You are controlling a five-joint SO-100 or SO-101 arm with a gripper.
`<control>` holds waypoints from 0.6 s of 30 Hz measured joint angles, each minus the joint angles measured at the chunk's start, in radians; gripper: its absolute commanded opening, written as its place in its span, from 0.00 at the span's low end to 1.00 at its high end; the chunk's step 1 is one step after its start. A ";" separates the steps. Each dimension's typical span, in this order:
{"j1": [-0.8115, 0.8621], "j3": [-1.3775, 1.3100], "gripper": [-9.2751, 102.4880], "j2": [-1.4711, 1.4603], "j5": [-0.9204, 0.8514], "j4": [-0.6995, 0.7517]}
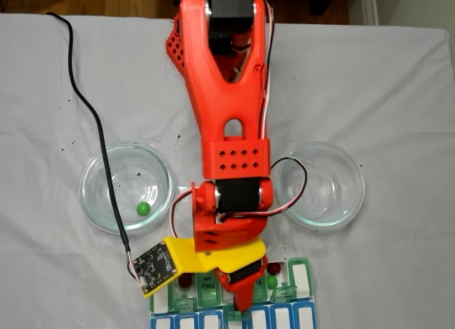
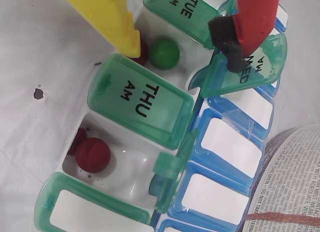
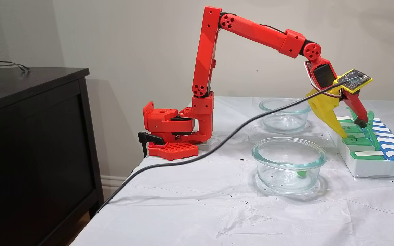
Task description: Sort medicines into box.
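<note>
The white-clothed table (image 3: 190,212) carries everything, and the red arm (image 3: 251,32) is clamped at its edge so that its reach spans both bowls and the organizer. Two clear glass bowls are set apart on either side of the arm in the top-down fixed view, apparently as supply dishes: the left bowl (image 1: 96,201) holds one green ball (image 1: 143,208), while the right bowl (image 1: 352,194) looks bare.

The pill organizer (image 3: 371,169) is laid at the far end of the arm's reach, with green lids toward the bowls and the blue-lidded row (image 2: 225,157) beyond. The THU AM lid (image 2: 140,104) is seen closed in the wrist view, and the WED lid (image 2: 250,71) is flipped up so that its compartment can be loaded.

The gripper (image 2: 187,44) is lowered over that opened compartment. Its fingers are spread wide and nothing is held between them; the yellow finger (image 2: 112,19) is dipped toward the compartment and the red finger (image 2: 252,19) rests by the raised lid, which suggests a release.

A green ball (image 2: 163,53) lies in that compartment beside a red ball (image 2: 141,52) partly hidden under the yellow tip. Another red ball (image 2: 93,154) sits in the open compartment past THU, with a darker red shape behind it, probably one more.
</note>
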 measured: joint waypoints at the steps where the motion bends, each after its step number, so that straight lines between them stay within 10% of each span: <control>1: 0.000 0.000 0.27 0.000 0.000 0.006; 6: 0.015 0.000 0.08 0.038 -0.017 0.057; 18: 0.262 -0.256 0.08 0.147 -0.325 0.615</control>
